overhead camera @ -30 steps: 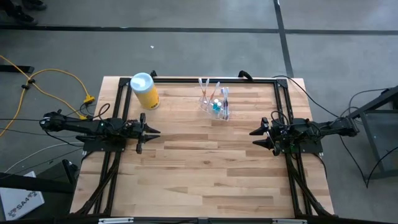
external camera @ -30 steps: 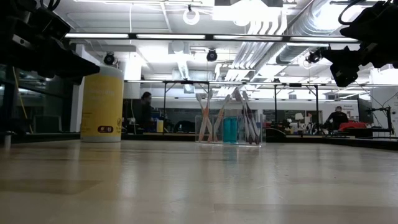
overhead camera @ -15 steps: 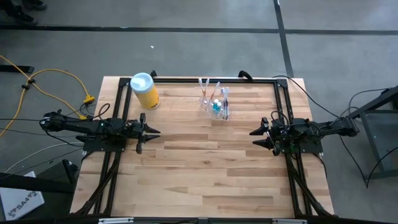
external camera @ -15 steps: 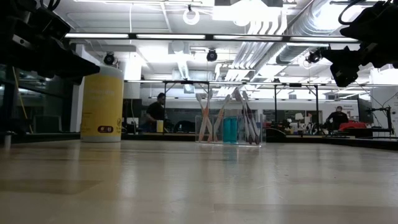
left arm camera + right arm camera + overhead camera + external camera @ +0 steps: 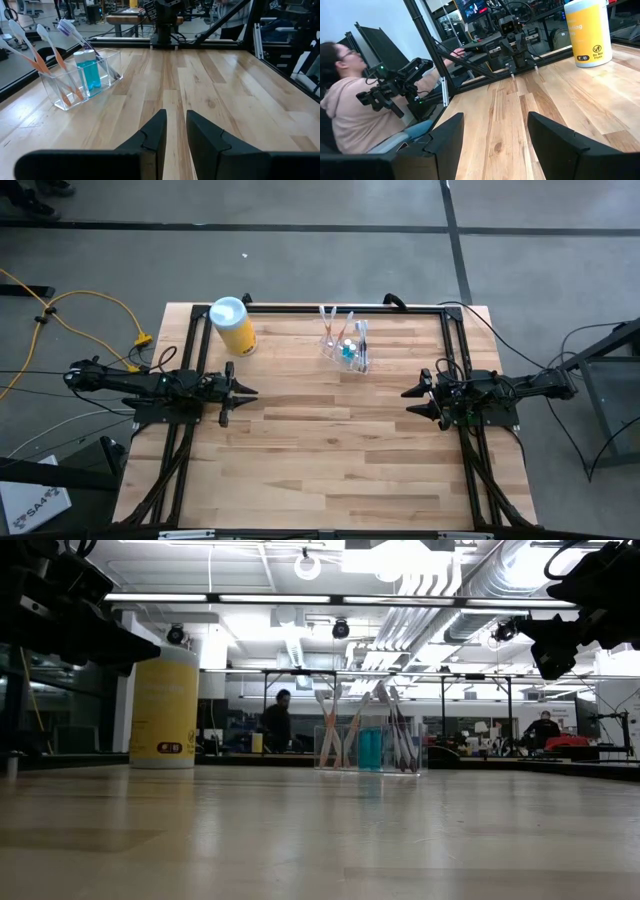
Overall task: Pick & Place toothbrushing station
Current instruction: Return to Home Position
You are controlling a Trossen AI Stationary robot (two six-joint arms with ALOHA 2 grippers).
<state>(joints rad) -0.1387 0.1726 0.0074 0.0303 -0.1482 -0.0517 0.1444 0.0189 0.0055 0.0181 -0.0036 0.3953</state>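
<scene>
Shifted since a second ago: nothing on the counter (image 5: pixel 300 470), only a person (image 5: pixel 283 720) walking rightward in the room behind. Parked at opposite side edges, facing each other and empty: left jaws barely parted, right jaws wide apart. Toothbrushing station (image 5: pixel 345 345) upright near the far edge, toothbrushes (image 5: pixel 65 27) standing in it, well off the line between the jaws and nearer the right arm (image 5: pixel 500 388).

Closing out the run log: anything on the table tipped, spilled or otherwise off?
Nothing stands out. The transparent organizer stands upright near the far edge of the table, toothbrushes leaning inside it; the yellow canister is upright, lid on. Left claw and right claw hang empty at the table's sides.
</scene>
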